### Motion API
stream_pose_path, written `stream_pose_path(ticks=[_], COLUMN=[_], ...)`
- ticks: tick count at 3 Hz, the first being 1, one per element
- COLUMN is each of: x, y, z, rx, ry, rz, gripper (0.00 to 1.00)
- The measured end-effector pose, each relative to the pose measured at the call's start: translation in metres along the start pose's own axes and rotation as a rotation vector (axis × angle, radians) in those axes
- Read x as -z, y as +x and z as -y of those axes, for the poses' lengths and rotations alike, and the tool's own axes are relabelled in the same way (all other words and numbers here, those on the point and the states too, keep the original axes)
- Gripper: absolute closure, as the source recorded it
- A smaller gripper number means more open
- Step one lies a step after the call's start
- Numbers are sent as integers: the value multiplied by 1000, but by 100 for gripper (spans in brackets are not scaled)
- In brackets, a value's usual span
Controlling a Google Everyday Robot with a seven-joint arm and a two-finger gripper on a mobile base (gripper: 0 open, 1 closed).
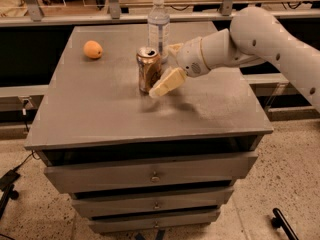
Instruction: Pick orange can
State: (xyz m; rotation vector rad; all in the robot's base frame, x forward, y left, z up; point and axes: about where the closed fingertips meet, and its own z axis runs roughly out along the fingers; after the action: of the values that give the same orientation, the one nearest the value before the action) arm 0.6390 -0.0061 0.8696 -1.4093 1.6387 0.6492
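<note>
Upright at frame centre: orange can (149, 70), golden, silver-topped, pale label marks. Just right: gripper (164, 69), spread open, empty.

Smooth plastic tool (165, 70) beside glossy metal orange can (148, 69), matt table (100, 109)

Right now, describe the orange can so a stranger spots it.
On the grey drawer cabinet, look on its top in front of the tall clear plastic bottle. The short golden-orange metal can stands there, the cream gripper open beside it. It is shorter than the bottle, not round like the orange fruit.
</note>
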Motion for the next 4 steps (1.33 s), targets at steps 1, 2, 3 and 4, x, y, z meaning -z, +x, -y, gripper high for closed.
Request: stream_pose_path(ticks=[1,2,3,4], x=[-5,-10,-9,-2], y=[-8,-19,-27,-33], z=[6,7,4,3], rx=[-52,-94,-102,-85], ry=[4,-15,-46,-59], rz=[120,239,302,327], gripper=[0,0,0,0])
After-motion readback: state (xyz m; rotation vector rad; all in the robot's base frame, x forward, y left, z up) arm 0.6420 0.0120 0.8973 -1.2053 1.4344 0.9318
